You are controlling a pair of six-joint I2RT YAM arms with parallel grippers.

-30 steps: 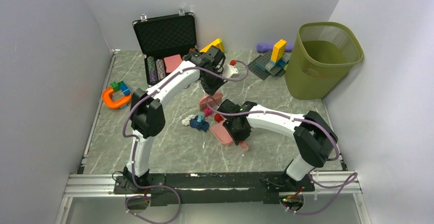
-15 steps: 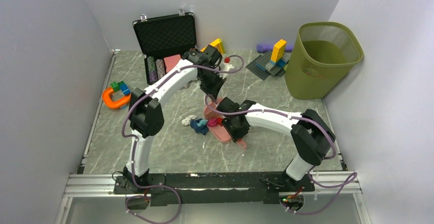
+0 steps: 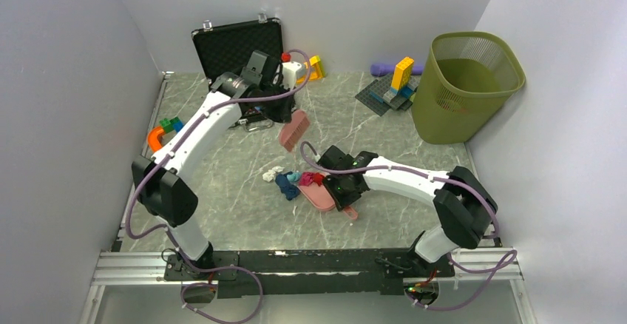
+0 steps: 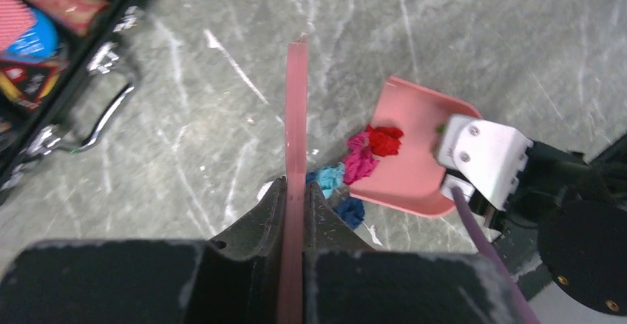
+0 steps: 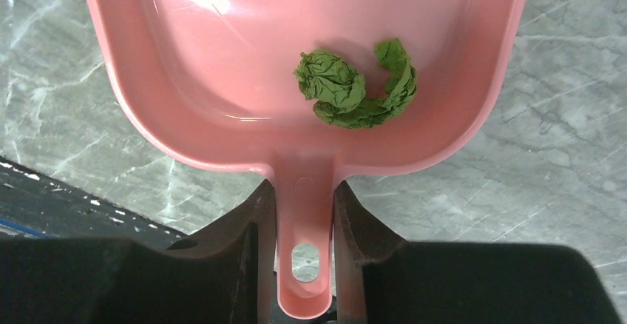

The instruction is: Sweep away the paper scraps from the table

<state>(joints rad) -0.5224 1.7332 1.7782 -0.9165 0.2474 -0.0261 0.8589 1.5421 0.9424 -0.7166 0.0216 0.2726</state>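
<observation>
The paper scraps lie in a small heap mid-table: white, navy, teal, magenta and red wads. In the left wrist view the red and magenta wads rest at the lip of a pink dustpan, and teal and navy wads lie just outside it. My left gripper is shut on a flat pink brush, held above the table beyond the heap. My right gripper is shut on the dustpan's handle. A green wad lies inside the pan.
An open black case with poker chips stands at the back left, and an olive bin at the back right. Toy blocks on a grey plate, a yellow block and an orange U-shaped toy lie around.
My left arm has lifted the pink brush off the heap and swung back towards the black case. The dustpan has stayed where it was, up against the scraps.
</observation>
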